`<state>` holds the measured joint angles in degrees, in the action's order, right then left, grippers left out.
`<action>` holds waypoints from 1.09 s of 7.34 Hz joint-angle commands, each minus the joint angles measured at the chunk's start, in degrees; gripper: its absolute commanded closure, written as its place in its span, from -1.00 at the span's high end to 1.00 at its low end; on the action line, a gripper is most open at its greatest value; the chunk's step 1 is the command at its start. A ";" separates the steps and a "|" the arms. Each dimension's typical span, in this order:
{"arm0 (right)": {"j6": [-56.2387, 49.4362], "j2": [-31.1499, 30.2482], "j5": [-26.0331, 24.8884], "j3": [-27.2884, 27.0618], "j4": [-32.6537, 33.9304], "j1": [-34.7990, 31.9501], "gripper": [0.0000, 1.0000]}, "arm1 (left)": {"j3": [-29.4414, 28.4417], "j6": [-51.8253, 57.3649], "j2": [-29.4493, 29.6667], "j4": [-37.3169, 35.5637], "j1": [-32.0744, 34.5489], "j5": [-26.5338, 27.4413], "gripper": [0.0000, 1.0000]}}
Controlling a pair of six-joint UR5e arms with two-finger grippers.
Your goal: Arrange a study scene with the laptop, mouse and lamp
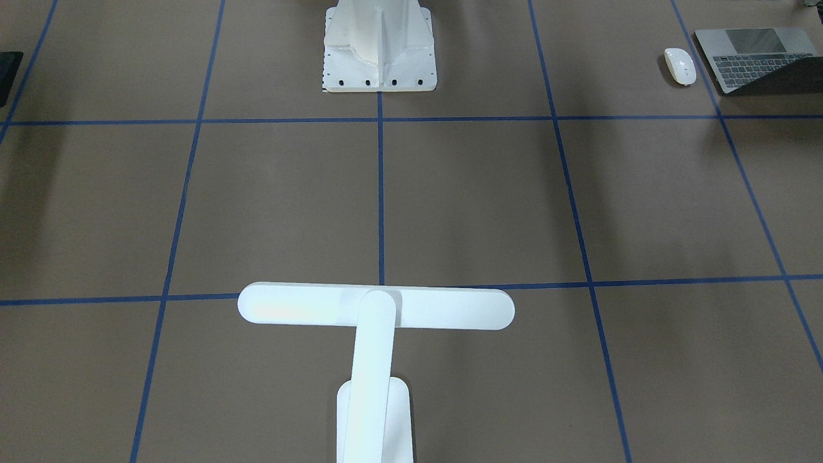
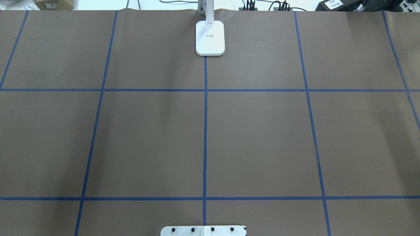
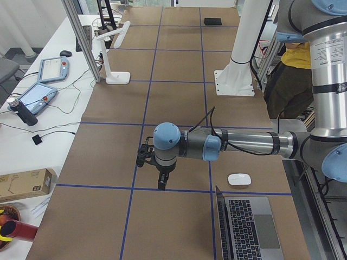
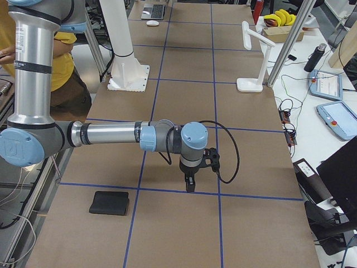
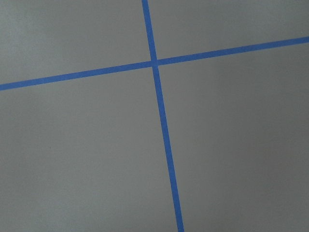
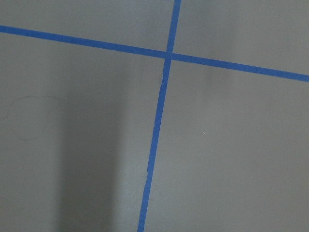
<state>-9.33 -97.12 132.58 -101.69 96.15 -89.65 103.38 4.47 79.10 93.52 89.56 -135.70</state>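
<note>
The tabletop [image 2: 262, 137] is covered in matte brown paper, faintly creased, and divided into large squares by thin blue tape [image 2: 205, 131]. At the middle of its robot-side edge stands a white ribbed pedestal [image 1: 379, 45] on a bolted plate.

Near the robot's left corner on that edge the laptop [image 1: 759, 61] lies open: slim grey metal, black keys, a wide smooth trackpad. The mouse [image 1: 680, 65], a small glossy white oval, sits just beside it, apart from it, on the side toward the pedestal. Toward the opposite corner lies a flat black mat [image 4: 109, 202].

Further in, each arm reaches out high over the paper. The left gripper [image 3: 161, 184] and the right gripper [image 4: 190, 186] hang fingers-down above tape lines. I cannot tell how far either is open, and nothing shows between the fingers. Both wrist views show only paper and a tape crossing.

At the middle of the far edge stands the lamp [image 2: 210, 37], smooth white plastic: a rounded square base, a flat arm and a long rounded bar head forming a T.

Beyond that edge runs a white bench [image 3: 38, 135] with tablets and cables.
</note>
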 commanded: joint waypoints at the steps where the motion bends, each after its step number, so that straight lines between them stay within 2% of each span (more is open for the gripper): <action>1: 0.02 0.00 -0.04 0.00 0.00 0.00 1.00 | -0.19 0.02 0.00 0.17 0.00 0.17 1.00; 8: -0.07 0.00 -0.04 0.00 0.00 0.00 1.00 | -0.10 0.02 1.32 0.00 0.53 0.35 1.00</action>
<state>-9.46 -97.12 132.54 -101.71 96.15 -89.65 103.51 4.48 80.42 93.34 89.79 -135.57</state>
